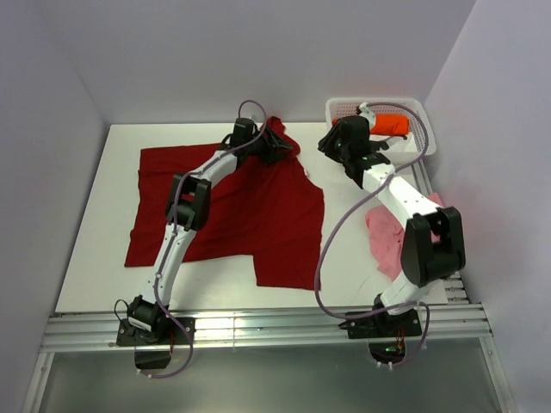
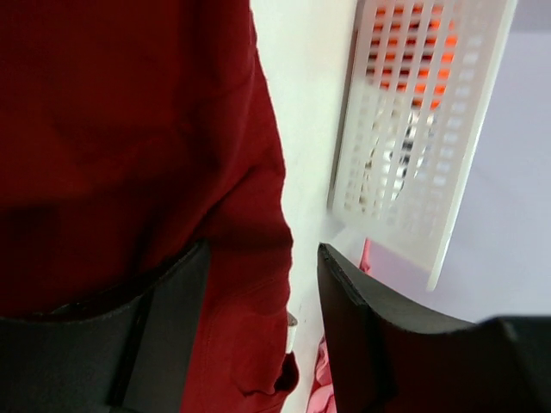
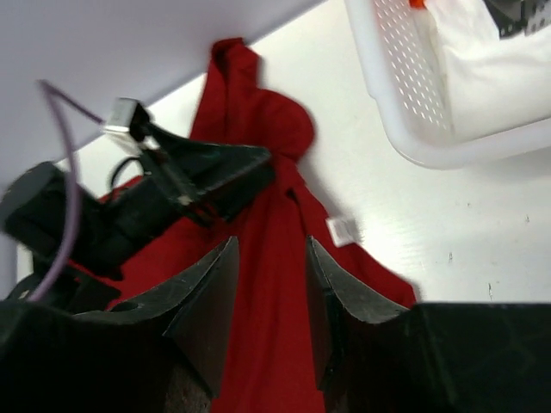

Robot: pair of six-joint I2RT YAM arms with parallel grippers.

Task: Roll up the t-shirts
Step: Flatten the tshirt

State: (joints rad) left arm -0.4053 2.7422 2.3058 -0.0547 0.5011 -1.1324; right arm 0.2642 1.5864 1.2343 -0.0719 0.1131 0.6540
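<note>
The dark red t-shirt point(image 1: 258, 215) lies spread on the white table, its far right part bunched up. My left gripper point(image 1: 277, 148) is at that bunched far edge. In the left wrist view it point(image 2: 263, 297) is open, with dark red cloth point(image 2: 129, 129) between the jaws and draped against the left finger point(image 2: 164, 335). My right gripper point(image 1: 327, 142) is open just to the right of it, over the bare table beside the same shirt point(image 3: 267, 327) near its white tag point(image 3: 343, 230). The pink t-shirt point(image 1: 383, 232) lies crumpled at the right. The orange-red t-shirt point(image 1: 389, 126) lies in the basket.
The white mesh basket point(image 1: 422, 116) stands at the far right corner, close behind my right gripper; it also shows in the right wrist view point(image 3: 405, 103) and the left wrist view point(image 2: 413, 172). Walls enclose the table on three sides.
</note>
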